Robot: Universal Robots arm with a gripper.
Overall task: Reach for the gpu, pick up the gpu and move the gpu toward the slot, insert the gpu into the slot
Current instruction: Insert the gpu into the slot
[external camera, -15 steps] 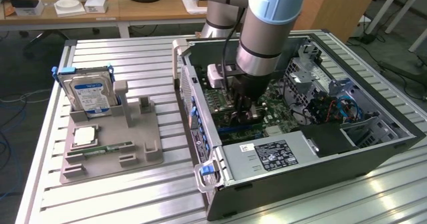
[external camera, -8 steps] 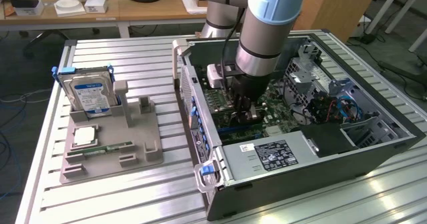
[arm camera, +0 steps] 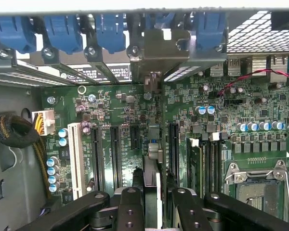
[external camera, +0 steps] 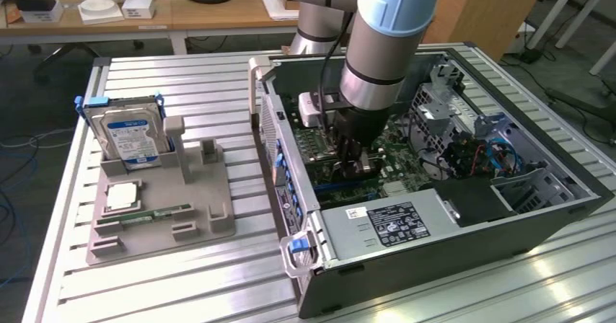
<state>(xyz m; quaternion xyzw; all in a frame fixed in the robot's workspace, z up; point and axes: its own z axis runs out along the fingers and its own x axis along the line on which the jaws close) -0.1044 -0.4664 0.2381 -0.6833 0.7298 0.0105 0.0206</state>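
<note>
Inside case, end effector grips gpu

Silver arm, light-blue joint caps

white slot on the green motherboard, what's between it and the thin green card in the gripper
Wrist view: two long black slots and one short black slot lie between the white slot and the gpu in the gripper.

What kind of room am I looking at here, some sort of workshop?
Most likely a robotics lab or test workshop. A robot arm reaches into an opened computer case on a ribbed metal table, a hard drive stands in a grey holder, and cluttered wooden desks stand behind.
</note>
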